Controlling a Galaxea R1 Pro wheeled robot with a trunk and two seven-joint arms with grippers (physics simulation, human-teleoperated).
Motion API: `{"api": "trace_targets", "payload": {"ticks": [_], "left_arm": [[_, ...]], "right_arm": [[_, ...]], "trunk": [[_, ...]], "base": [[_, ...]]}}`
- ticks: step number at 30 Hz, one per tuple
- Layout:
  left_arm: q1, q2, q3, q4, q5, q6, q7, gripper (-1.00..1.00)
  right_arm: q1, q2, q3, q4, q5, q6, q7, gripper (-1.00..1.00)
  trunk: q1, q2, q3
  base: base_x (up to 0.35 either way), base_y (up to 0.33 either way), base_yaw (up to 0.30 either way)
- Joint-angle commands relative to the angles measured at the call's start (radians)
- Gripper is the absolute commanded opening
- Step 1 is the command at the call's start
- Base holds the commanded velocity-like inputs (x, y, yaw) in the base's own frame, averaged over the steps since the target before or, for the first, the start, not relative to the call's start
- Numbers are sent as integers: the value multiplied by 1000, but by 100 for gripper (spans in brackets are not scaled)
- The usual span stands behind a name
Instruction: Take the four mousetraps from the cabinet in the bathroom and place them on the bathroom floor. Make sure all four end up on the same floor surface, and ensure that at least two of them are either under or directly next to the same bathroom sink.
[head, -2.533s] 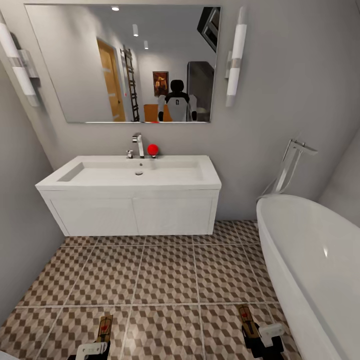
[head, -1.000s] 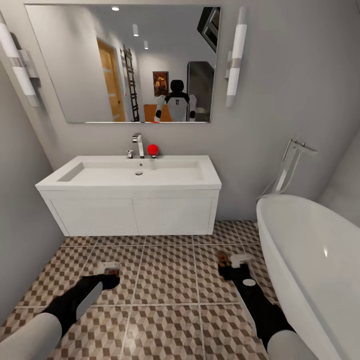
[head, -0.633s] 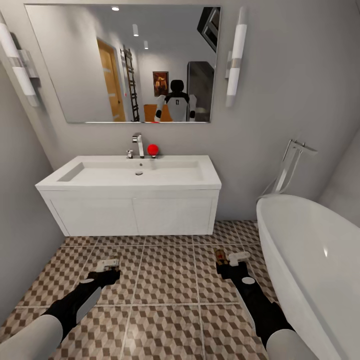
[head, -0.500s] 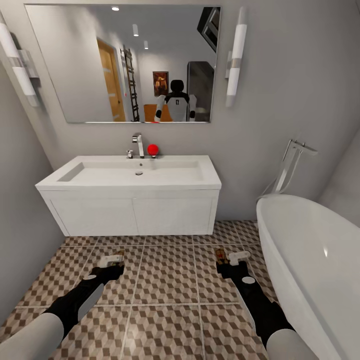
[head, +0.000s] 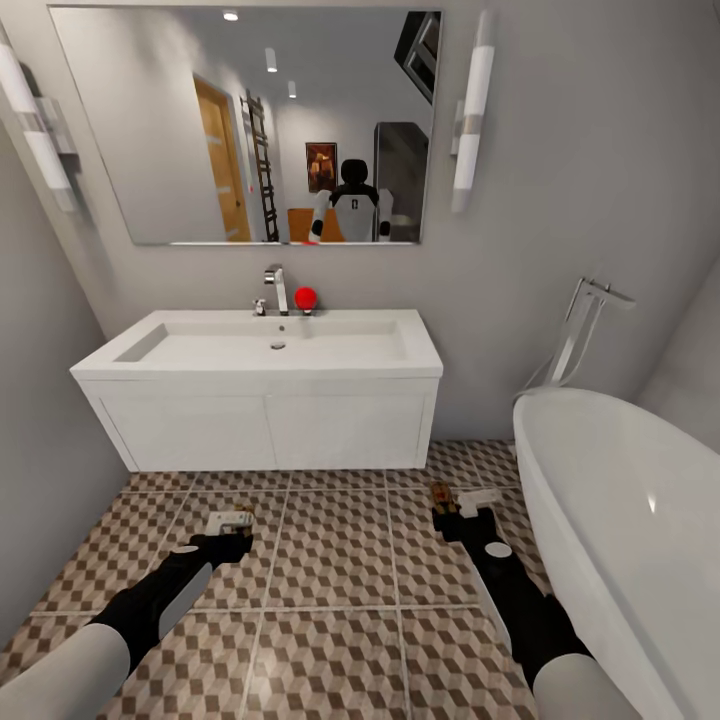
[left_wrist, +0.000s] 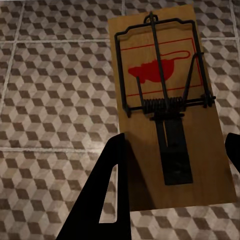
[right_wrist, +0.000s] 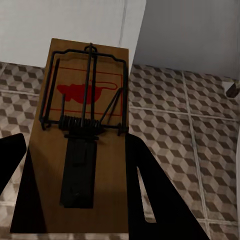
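Left claw (head: 232, 524): low over the bathroom floor (head: 330, 560), ahead of the bathroom sink's left half; its dark fingers (left_wrist: 107, 195) pinch a mousetrap by its long edges.
Right claw (head: 468, 505): low over the floor beside the bathtub (head: 620, 500); its fingers (right_wrist: 150, 200) pinch a second mousetrap the same way.
Left mousetrap (left_wrist: 170, 107): tan board, dark wire bar and spring, red mouse print; held flat above the cube-pattern tiles in the left wrist view.
Right mousetrap (right_wrist: 82, 140): same make; its far end points toward a white panel and grey wall in the right wrist view.
Bathroom sink (head: 265, 385): white, wall-hung, just beyond both claws; chrome tap (head: 277, 290) and a red ball (head: 305, 297) on its back edge.
Mirror (head: 250, 125): above the sink, between two tube lamps.
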Motion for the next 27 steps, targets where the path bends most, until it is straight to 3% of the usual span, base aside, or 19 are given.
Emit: {"api": "trace_targets", "payload": {"ticks": [1, 11, 20, 27], "left_arm": [[-1, 1, -8, -3, 10, 3, 10, -100], [-1, 0, -8, -6, 10, 3, 10, -100], [-1, -10, -28, -111, 9, 14, 10, -100], [-1, -8, -30, -124, 9, 17, 10, -100]], "right_arm": [[0, 0, 2, -5, 10, 7, -3, -100], [0, 1, 3, -9, 9, 8, -3, -100], [0, 1, 3, -8, 9, 8, -3, -100], [0, 1, 3, -7, 9, 8, -3, -100]], "trunk": [[4, -8, -4], [42, -78, -44], [77, -141, -86], [104, -190, -119]], "base": [[0, 0, 0], [0, 0, 0], [0, 0, 0], [0, 0, 0]]}}
